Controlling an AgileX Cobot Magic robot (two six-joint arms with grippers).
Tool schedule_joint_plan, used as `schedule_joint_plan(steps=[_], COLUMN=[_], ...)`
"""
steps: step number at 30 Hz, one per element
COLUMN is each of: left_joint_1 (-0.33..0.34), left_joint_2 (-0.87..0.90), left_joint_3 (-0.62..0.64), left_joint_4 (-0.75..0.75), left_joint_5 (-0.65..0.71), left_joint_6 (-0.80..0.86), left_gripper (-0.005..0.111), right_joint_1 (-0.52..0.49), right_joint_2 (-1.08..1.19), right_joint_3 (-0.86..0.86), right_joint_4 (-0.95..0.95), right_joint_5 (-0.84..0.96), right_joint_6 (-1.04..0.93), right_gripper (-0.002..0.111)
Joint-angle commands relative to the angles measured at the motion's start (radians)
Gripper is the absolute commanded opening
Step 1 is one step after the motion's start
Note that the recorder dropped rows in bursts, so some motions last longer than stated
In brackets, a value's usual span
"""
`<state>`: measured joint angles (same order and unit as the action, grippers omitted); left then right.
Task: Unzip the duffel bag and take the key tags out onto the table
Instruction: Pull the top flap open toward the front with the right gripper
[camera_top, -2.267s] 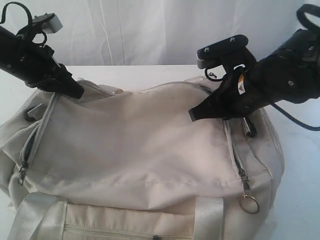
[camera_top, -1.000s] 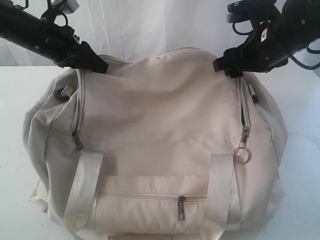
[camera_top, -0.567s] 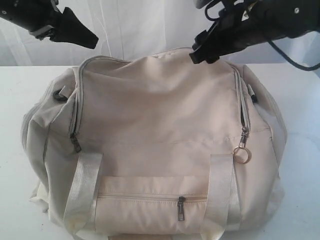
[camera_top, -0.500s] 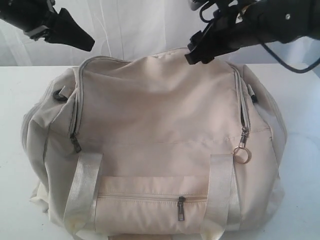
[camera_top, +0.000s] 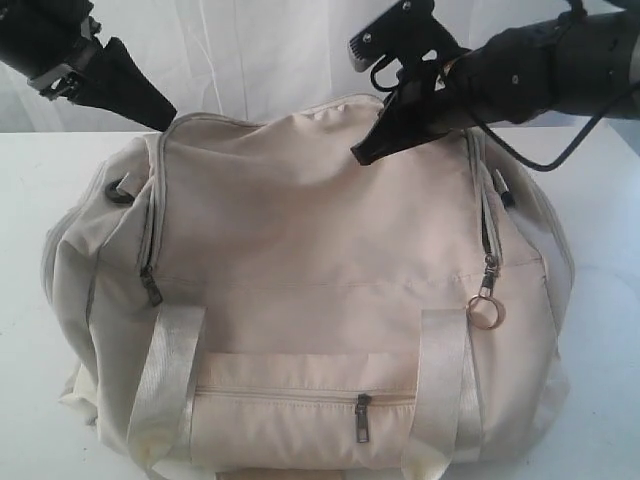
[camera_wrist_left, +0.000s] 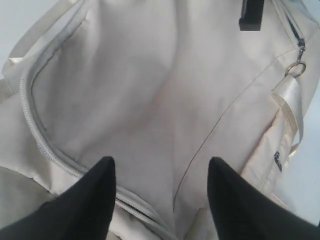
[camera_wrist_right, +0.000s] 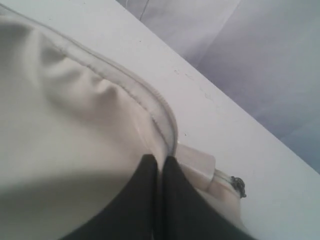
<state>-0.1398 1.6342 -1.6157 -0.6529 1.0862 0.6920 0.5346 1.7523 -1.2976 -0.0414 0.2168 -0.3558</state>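
Nearest to the camera is the front face of the duffel bag (camera_top: 300, 250). It has a small pocket zip pull (camera_top: 362, 415) between 2 pale webbing straps (camera_top: 165, 370). The bag lies on the white tabletop (camera_top: 610, 300) with its long axis from left to right.

A little farther up, the big top panel is bordered by a long zip line, and 1 dark pull sits at each near end of it. The left pull (camera_top: 152, 290) is plain. The right pull (camera_top: 488, 290) carries a metal ring. From each pull the zip runs away from the camera, up the side of the panel, and then across the far edge. As far as I can see it is open along most of this way.

The key tags are not visible in any view. I judge they are inside the bag, so the loose top panel must be pulled back first.

At the far edge are the arms. The right fingers (camera_top: 372, 148) are pressed together, with nothing visible between them (camera_wrist_right: 140, 200), and their tip is over the top panel, on the camera's side of the far zip seam. The ring pull is toward the camera from them, down the right side, well apart. The left fingers (camera_top: 135, 92) hang over the far left corner of the bag, spread wide and empty (camera_wrist_left: 95, 195). The plain pull is likewise toward the camera from them.

The right arm looks the better one for the right edge of the panel. It should approach along the zip line.
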Motion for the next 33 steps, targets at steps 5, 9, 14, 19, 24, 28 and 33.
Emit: schedule_joint_plan(steps=[5,9,14,19,24,28,33], left_joint_1=[0.000,0.000,0.000,0.000,-0.002,-0.002,-0.026], left_joint_2=[-0.032,-0.068,-0.163,-0.277,-0.367,-0.468,-0.601], left_joint_3=[-0.001,0.002,0.104,0.243,0.367,0.507,0.694], left_joint_4=[-0.021,-0.030,-0.033,-0.029,-0.075,-0.100,-0.113], left_joint_5=[0.091,0.135,0.134,0.037,0.058,0.040,-0.095], left_joint_6=[-0.039,-0.039,-0.025,-0.012,-0.007,-0.001,0.024], left_gripper=[0.058,0.045,0.017,0.000,0.000,0.000,0.000], right_joint_1=[0.096,0.205,0.386,0.573,0.645,0.645,0.645], right_joint_2=[-0.245,-0.351,-0.485,-0.613,-0.656,-0.643,-0.645], right_joint_3=[-0.007,0.018,0.147,0.314,0.466,0.577,0.588], right_joint_4=[0.013,0.041,0.072,0.091,0.095,0.097,0.101], right_joint_5=[0.240,0.404,0.539,0.550,0.616,0.590,0.673], right_joint_6=[-0.009,-0.007,-0.003,0.096,0.184,0.230,0.338], right_gripper=[0.000,0.000,0.000,0.000,0.000,0.005,0.061])
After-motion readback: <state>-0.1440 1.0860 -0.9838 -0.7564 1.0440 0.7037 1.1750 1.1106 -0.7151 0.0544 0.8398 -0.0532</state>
